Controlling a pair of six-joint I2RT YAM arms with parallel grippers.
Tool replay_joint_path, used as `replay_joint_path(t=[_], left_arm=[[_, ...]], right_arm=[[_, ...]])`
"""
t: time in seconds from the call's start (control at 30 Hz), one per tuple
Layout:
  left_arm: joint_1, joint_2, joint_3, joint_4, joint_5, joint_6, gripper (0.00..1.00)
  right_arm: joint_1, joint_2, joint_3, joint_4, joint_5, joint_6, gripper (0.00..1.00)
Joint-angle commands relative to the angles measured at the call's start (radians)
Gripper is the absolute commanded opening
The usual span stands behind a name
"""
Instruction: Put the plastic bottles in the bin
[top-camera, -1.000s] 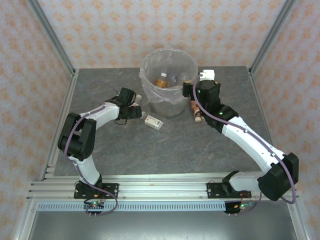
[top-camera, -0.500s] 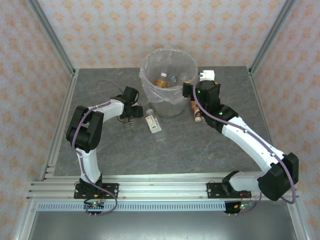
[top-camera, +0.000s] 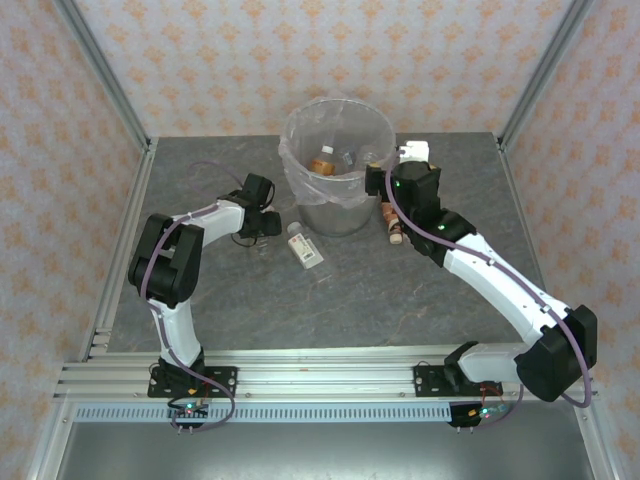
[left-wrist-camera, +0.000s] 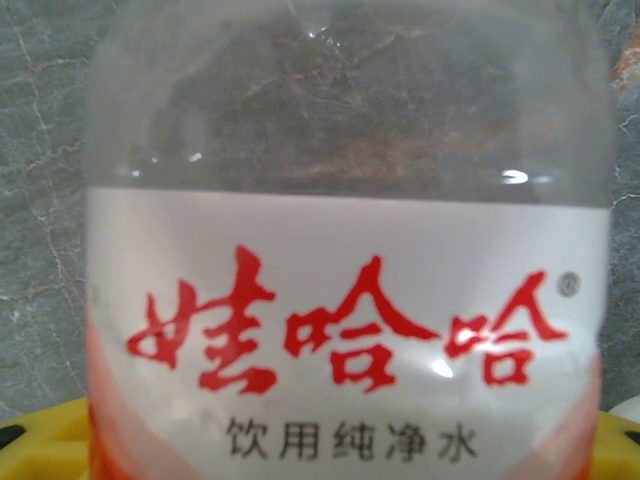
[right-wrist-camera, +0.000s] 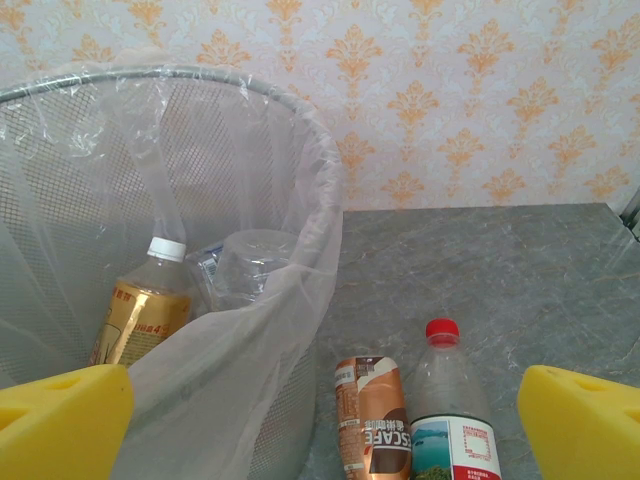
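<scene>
The grey bin (top-camera: 335, 215) with a clear bag stands at the table's back middle. An amber bottle (right-wrist-camera: 145, 310) and a clear one (right-wrist-camera: 250, 268) lie inside it. A clear bottle with a white label and red characters (left-wrist-camera: 350, 330) lies left of the bin (top-camera: 305, 245), right against my left gripper (top-camera: 270, 222). That gripper is part open, and its yellow pads (left-wrist-camera: 40, 440) sit close at either side of the bottle. My right gripper (right-wrist-camera: 325, 420) hangs open beside the bin's right rim, above a brown-labelled bottle (right-wrist-camera: 372, 420) and a red-capped clear bottle (right-wrist-camera: 450, 410) lying on the table.
Metal frame posts (top-camera: 110, 95) and wallpapered walls close in the grey table on three sides. A thin cable (top-camera: 205, 172) loops over the table behind the left arm. Open tabletop (top-camera: 350, 300) stretches between the arms toward the near rail.
My left arm swung in toward the bin and the white-labelled bottle turned from crosswise to slanted, cap pointing toward the bin. The right arm has not moved.
</scene>
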Motion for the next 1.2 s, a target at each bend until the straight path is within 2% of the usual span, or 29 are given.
replay_joint_path(t=[0.0, 0.3, 0.47, 0.63, 0.87, 1.17], left_arm=[[0.009, -0.038, -0.008, 0.006, -0.007, -0.002, 0.58], [0.009, -0.093, -0.010, -0.003, -0.039, -0.015, 0.57], [0.009, -0.142, -0.034, 0.009, -0.065, -0.026, 0.56], [0.009, -0.189, -0.046, 0.011, -0.066, -0.035, 0.56], [0.008, -0.256, -0.056, 0.009, -0.073, -0.045, 0.56], [0.008, -0.362, -0.079, 0.029, -0.036, -0.080, 0.56]], right_arm=[[-0.006, -0.013, -0.014, -0.003, 0.025, 0.016, 0.99], [-0.006, -0.016, -0.018, 0.012, 0.010, 0.026, 0.99], [-0.005, -0.065, -0.065, 0.104, -0.067, 0.031, 0.99], [-0.005, -0.125, -0.131, 0.208, -0.098, 0.033, 0.99], [-0.005, -0.156, -0.189, 0.250, -0.100, 0.049, 0.99], [-0.006, -0.195, -0.274, 0.302, -0.196, 0.042, 0.99]])
